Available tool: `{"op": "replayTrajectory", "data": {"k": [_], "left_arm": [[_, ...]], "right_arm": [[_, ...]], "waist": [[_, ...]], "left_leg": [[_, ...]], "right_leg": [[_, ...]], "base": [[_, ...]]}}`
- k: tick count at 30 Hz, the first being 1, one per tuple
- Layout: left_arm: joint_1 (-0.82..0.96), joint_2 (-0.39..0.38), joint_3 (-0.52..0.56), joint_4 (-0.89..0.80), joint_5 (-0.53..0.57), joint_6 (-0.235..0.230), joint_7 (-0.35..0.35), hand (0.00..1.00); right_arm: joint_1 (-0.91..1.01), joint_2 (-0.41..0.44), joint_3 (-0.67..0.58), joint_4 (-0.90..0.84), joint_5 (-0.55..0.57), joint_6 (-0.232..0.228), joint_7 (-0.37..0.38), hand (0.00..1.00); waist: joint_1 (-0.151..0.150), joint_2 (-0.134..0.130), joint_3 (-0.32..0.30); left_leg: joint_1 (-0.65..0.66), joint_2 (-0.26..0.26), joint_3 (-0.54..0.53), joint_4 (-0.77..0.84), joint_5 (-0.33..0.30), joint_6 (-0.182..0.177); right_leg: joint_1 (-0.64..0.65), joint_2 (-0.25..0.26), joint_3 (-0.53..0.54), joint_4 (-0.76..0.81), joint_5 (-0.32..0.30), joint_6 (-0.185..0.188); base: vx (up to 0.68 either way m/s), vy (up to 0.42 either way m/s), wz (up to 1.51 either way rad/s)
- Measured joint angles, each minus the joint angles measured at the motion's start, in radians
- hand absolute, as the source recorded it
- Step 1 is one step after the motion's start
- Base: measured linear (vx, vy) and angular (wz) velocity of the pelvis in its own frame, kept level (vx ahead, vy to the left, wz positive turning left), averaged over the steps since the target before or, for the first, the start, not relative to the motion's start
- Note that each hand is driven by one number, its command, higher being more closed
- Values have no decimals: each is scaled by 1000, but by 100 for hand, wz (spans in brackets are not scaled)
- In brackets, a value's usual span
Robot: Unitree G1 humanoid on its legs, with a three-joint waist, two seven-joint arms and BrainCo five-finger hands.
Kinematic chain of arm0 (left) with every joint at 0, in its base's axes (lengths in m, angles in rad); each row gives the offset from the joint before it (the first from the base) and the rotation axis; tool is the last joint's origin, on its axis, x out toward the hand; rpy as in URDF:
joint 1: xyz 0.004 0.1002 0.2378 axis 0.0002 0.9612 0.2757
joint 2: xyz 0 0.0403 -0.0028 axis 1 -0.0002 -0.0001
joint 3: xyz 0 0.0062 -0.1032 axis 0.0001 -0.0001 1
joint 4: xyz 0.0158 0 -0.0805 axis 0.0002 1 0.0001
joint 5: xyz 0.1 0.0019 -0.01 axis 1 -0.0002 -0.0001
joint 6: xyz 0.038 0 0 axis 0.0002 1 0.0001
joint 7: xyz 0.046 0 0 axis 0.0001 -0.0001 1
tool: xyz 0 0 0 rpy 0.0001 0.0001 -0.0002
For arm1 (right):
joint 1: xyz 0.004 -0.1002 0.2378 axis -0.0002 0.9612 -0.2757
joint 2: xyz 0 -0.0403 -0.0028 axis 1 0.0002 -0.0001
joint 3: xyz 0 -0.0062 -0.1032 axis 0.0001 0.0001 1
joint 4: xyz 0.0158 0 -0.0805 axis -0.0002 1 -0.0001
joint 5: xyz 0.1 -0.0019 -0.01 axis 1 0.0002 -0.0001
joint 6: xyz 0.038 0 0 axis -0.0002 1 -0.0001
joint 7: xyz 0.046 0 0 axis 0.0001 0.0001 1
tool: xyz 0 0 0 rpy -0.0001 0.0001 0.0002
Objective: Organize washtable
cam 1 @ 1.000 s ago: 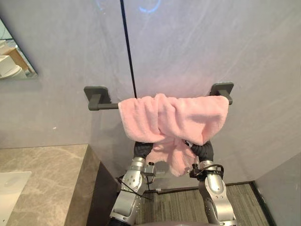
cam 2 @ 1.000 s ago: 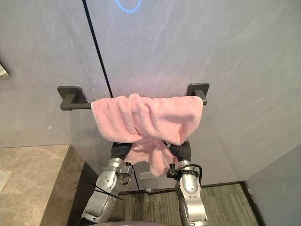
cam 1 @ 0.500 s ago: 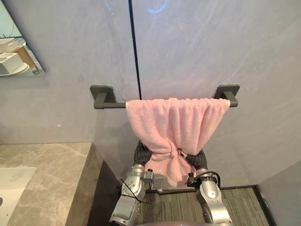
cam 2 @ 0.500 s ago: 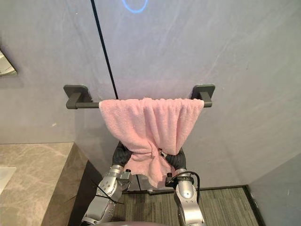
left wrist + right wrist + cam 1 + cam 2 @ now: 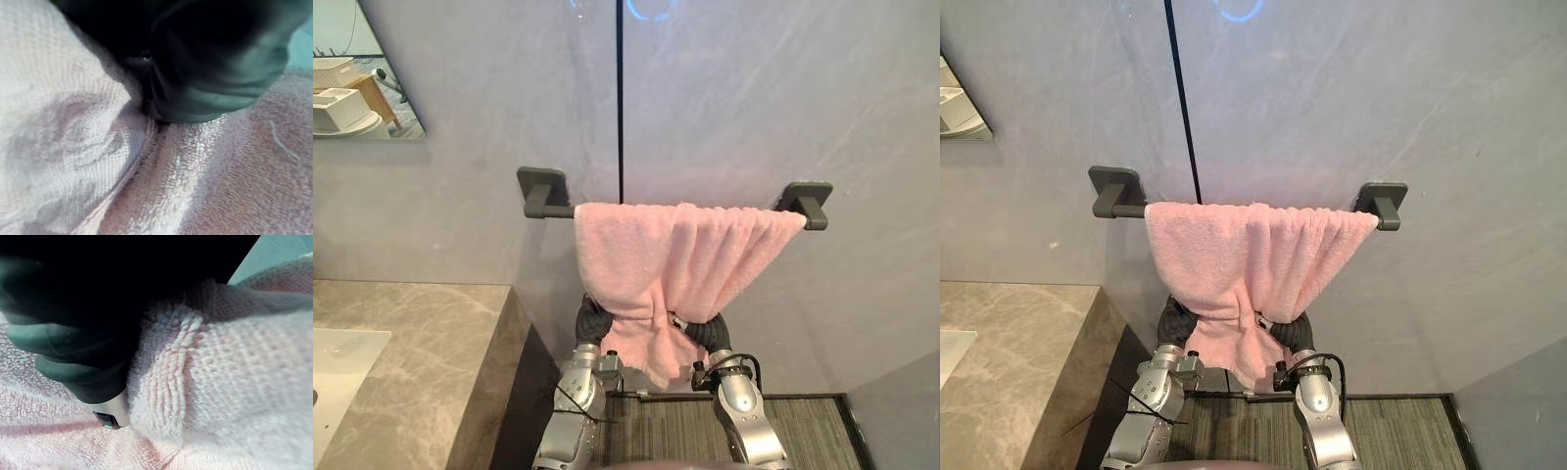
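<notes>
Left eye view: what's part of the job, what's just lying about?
Job: pink towel, towel bar, left hand and right hand at the towel's lower end.
Lying about: marble counter, sink, mirror.

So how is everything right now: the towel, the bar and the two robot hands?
pink towel: draped over the bar, bunched together at the bottom.
towel bar: fixed to the wall, mostly covered by the towel.
left robot hand: tucked into the towel's bunched bottom.
right robot hand: tucked into it from the other side.
</notes>
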Motion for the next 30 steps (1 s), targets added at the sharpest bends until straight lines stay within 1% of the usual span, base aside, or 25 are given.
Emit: {"op": "replayTrajectory", "data": {"k": [2, 3, 4, 5, 7, 9, 11, 13, 15, 17, 20, 25, 30], "left_arm": [[9, 0, 3, -9, -1, 0, 0, 100], [23, 0, 4, -21, -1, 0, 0, 100], [26, 0, 4, -22, -1, 0, 0, 100], [34, 0, 6, -22, -1, 0, 0, 0], [35, 0, 15, -22, 0, 0, 3, 0], [35, -2, 44, -22, 0, 0, 18, 0], [35, -4, 67, -22, 3, 0, 21, 0], [35, -5, 72, -18, 3, 0, 23, 0], [35, -4, 70, -15, 4, 0, 22, 0], [33, -4, 68, 1, 4, 0, 21, 0], [34, -4, 68, 42, 2, 1, 20, 0], [38, -4, 75, 84, 0, 5, 19, 0], [44, -4, 127, 127, -6, 22, 19, 0]], "right_arm": [[1, -2, 5, -9, -3, 2, -1, 100], [3, -2, 12, -11, -7, 3, -2, 0], [4, -1, 13, -13, -9, 4, -5, 0], [8, -1, 13, -14, -23, 5, -15, 0], [21, 0, -4, -14, -36, 11, -49, 0], [37, 2, -56, -14, -41, 30, -89, 0], [54, 4, -97, -14, -40, 47, -111, 0], [75, 5, -128, -14, -38, 52, -131, 0], [87, 5, -137, -14, -28, 55, -132, 0], [95, 5, -148, -13, -10, 70, -137, 0], [100, 6, -163, -10, 26, 75, -155, 0], [104, 9, -216, 22, 90, 80, -160, 0], [118, 11, -290, 57, 179, 82, -173, 0]], "waist": [[2, -2, 1], [3, -3, 2], [3, -4, 2], [3, -4, 2], [4, -7, 3], [3, -8, 3], [3, -9, 4], [4, -9, 4], [3, -9, 4], [1, -9, 4], [2, -9, 4], [3, -9, 4], [2, -8, 3]], "left_leg": [[-2, 0, -1, 1, 0, 0], [-2, 0, -1, 1, 0, 0], [-2, -1, -1, 1, 0, 0], [-2, -1, -1, 1, 0, 0], [-2, -1, -1, 2, 0, 0], [-2, -1, 0, 2, 0, 0], [-2, 0, 4, 2, 0, 0], [0, 1, 14, 2, -1, 0], [2, 2, 21, 1, -1, 0], [5, 2, 27, 0, -2, 1], [8, 3, 33, 0, -3, 1], [15, 3, 45, -3, -4, 2], [20, 3, 51, -9, -4, 2]], "right_leg": [[0, -1, -2, 0, 0, 0], [0, -1, -2, 0, 0, 1], [0, -1, -3, 0, 0, 1], [0, -2, -3, 0, -1, 1], [0, -2, -4, 0, -1, 1], [0, -2, -4, 0, -1, 1], [0, -3, -4, 0, -1, 1], [0, -2, -1, 0, -1, 1], [0, -2, 2, 0, -1, 1], [-1, -2, 6, 0, 0, 1], [-1, -2, 9, 0, 0, 1], [0, -2, 17, 0, 0, 2], [0, -3, 18, 0, 0, 2]], "base": [[-10, -2, 2], [0, 0, 0], [0, 0, 0], [0, 0, 0], [0, 0, 0], [0, 0, 0], [0, 0, 0], [-16, -5, -4], [-9, -3, -7], [-14, -2, -7], [-13, -1, -5], [-13, 0, -6], [-5, -1, -2]]}}
